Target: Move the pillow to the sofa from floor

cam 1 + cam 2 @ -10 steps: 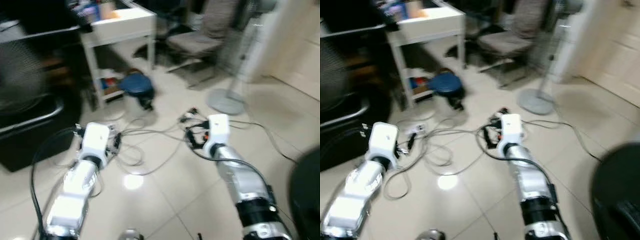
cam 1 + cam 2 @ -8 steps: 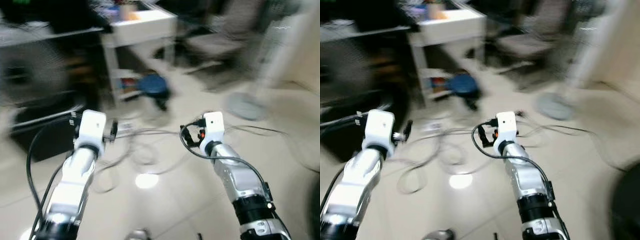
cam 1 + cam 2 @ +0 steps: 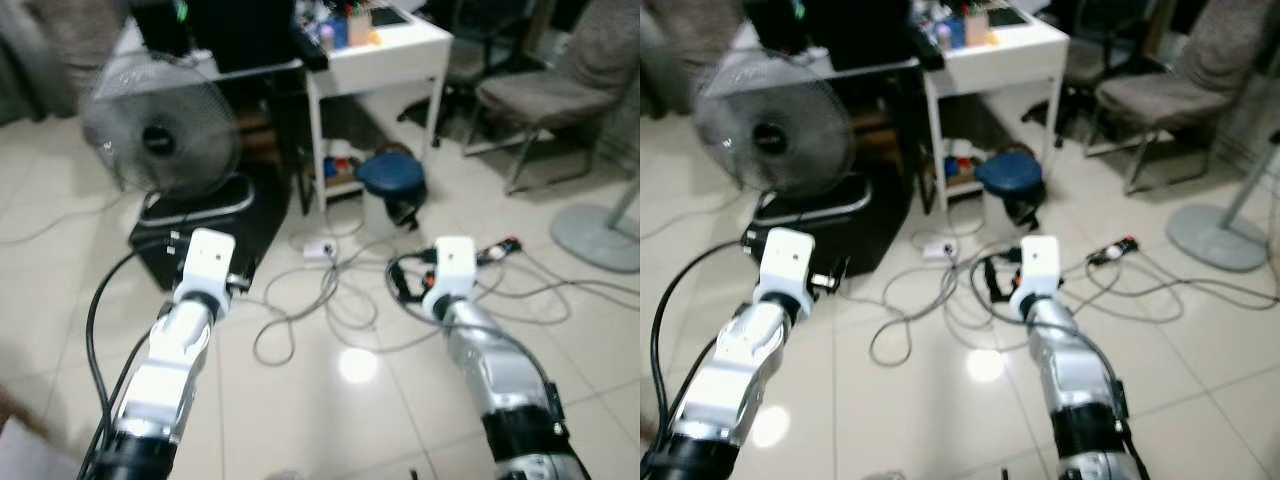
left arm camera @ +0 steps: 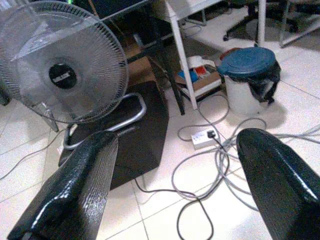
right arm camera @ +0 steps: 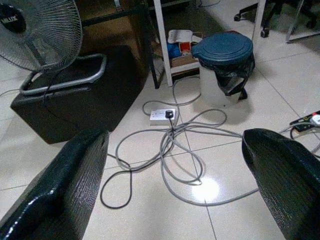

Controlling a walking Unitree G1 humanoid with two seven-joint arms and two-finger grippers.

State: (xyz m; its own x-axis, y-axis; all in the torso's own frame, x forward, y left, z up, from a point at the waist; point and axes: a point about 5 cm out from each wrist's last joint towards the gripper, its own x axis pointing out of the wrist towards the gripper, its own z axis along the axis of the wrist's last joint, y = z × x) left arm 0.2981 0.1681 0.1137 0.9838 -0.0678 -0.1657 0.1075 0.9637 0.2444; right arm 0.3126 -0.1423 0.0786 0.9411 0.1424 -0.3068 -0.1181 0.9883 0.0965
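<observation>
Both silver arms reach forward over a pale tiled floor. The left arm's white wrist (image 3: 205, 262) is on the left, the right arm's wrist (image 3: 452, 270) on the right. In the left wrist view the left gripper (image 4: 177, 140) is open, its two black fingers (image 4: 80, 180) far apart with nothing between them. The right gripper (image 5: 175, 137) is open too, and its fingers (image 5: 65, 185) frame only floor and cables. A blurred pale shape (image 3: 20, 450) sits at the bottom left corner; I cannot tell what it is.
A standing fan (image 3: 160, 135) rests on a black box (image 3: 205, 225) ahead left. A white table (image 3: 375, 45), a blue-lidded bin (image 3: 392, 180) and a grey chair (image 3: 545, 90) stand behind. Loose cables (image 3: 330, 290) and a power strip (image 3: 320, 248) lie on the floor; a round fan base (image 3: 595, 225) is at the right.
The whole view has swung left: the fan and black box have come more fully into sight and the picture is sharper. Both arms stay stretched forward as before.
</observation>
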